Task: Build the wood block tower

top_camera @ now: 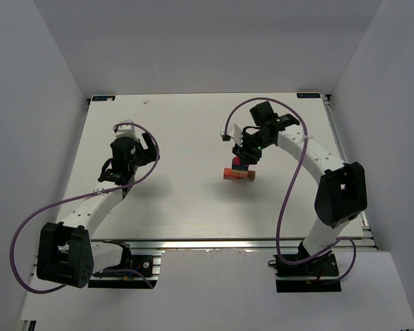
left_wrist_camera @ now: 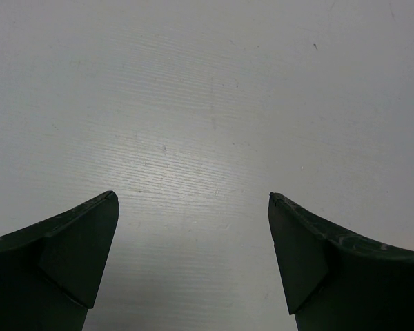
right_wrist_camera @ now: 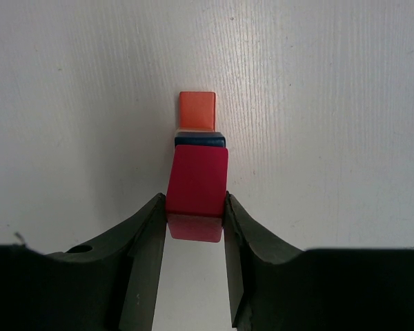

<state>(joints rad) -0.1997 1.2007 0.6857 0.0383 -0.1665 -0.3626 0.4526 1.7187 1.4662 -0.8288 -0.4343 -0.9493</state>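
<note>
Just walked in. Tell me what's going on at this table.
The right gripper is shut on a red block, holding it near the middle of the table. A blue block and an orange block show just beyond it. Whether the red block rests on them cannot be told from here. The left gripper hangs open over the table off to its own side, holding nothing.

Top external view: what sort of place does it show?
Probably a laboratory robot cell: a white table closed in by plain white walls, a left arm and a right arm bolted at its near edge, and small painted wood blocks.
</note>
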